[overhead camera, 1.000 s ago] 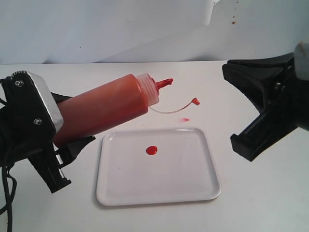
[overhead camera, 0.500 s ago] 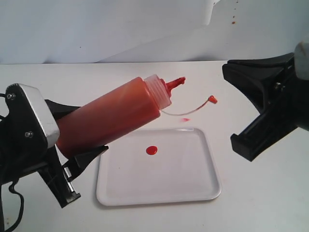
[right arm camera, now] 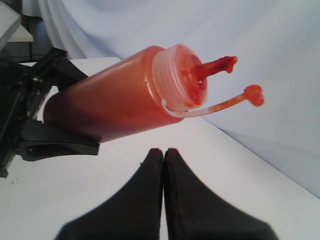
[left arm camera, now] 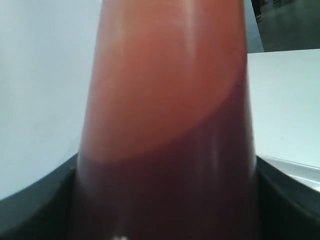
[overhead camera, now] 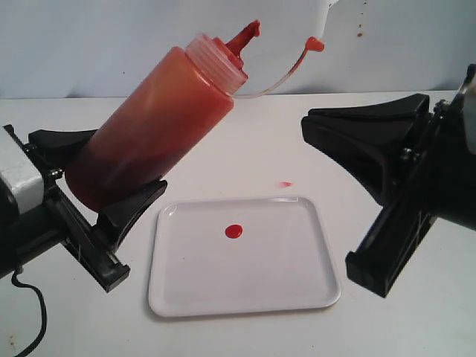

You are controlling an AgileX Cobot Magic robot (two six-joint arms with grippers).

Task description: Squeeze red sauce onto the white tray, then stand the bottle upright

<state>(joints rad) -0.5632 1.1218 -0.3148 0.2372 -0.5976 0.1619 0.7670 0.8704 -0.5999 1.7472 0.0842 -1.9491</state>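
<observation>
Left pincer point(overhead camera: 123, 163) clamps the tilted bottle point(overhead camera: 167, 104); right wrist view shows right pincer point(right arm camera: 163, 156) closed.

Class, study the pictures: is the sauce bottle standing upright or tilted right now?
Tilted. The left gripper holds the bottle leaning, nozzle raised toward the right of the exterior view, not vertical.

Left gripper point(overhead camera: 111, 167): black, wedge-shaped fingers above a blocky black strut.
Left mount point(overhead camera: 16, 178): silver-grey metal block, small screw at its edge.
Cable point(overhead camera: 39, 320): thin, black, curved.
Right gripper point(overhead camera: 311, 128): black, broad tapering fingers; pale grey housing point(overhead camera: 471, 119) behind.
</observation>
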